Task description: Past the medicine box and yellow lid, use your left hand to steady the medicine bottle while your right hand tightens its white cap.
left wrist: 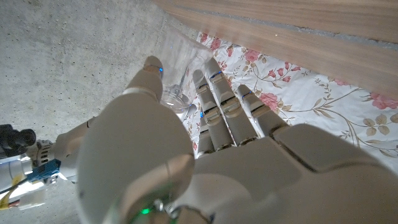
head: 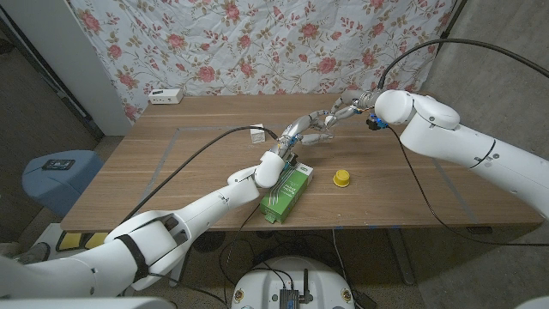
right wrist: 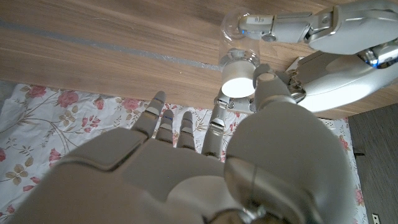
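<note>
The clear medicine bottle (right wrist: 239, 28) lies tilted over the table, its white cap (right wrist: 238, 84) facing my right wrist camera. My left hand (head: 296, 133) grips the bottle's body, fingers (right wrist: 273, 22) wrapped over it; in the left wrist view the bottle (left wrist: 177, 99) shows between thumb and fingers. My right hand (head: 343, 110) meets it from the right, and its thumb (right wrist: 266, 81) and a finger (right wrist: 217, 115) are near the cap, not yet pinching it. The green medicine box (head: 285, 193) and the yellow lid (head: 341, 178) lie nearer the table's front edge.
A small white box (head: 257, 136) stands left of my left hand. A white power strip (head: 165, 96) sits at the far left corner. Black cables run across the wooden table (head: 412, 189). A floral curtain (head: 257, 43) hangs behind.
</note>
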